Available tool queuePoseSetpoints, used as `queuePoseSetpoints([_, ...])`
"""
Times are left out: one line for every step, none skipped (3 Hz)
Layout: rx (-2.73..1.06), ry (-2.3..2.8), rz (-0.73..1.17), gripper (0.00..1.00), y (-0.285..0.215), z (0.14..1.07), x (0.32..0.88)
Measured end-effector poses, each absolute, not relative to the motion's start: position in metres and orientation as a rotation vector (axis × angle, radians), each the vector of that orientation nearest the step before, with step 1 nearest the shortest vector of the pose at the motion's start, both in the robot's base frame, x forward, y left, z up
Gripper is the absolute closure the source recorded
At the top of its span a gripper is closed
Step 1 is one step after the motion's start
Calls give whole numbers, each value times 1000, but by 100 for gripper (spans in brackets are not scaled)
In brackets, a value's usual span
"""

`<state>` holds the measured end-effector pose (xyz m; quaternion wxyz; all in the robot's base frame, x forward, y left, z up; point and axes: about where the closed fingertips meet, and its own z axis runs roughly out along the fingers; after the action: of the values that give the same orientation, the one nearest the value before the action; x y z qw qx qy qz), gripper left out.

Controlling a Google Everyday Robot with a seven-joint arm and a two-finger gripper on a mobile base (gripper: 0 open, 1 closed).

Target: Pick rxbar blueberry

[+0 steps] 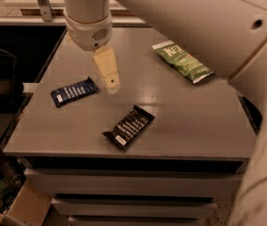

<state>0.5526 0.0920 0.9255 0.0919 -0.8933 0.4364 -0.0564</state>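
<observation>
The rxbar blueberry (74,91), a flat navy-blue wrapper with white lettering, lies on the left side of the grey table (194,121). My gripper (108,78) hangs from the white arm above the table, just right of the bar's right end and a little above it, not touching it. Only one cream finger shows from this angle.
A black bar wrapper (128,126) lies near the table's front middle. A green chip bag (183,61) lies at the back right. My white arm covers the upper right of the view. A cardboard box (11,206) stands on the floor at lower left.
</observation>
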Motion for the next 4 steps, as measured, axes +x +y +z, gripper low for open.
queuePoseSetpoints([-2674, 1333, -198, 0, 116, 902, 561])
queuePoseSetpoints([-2685, 1390, -204, 0, 135, 877, 567])
queuePoseSetpoints([-2691, 1425, -167, 0, 152, 855, 571])
queuePoseSetpoints([-2695, 1422, -102, 0, 169, 838, 573])
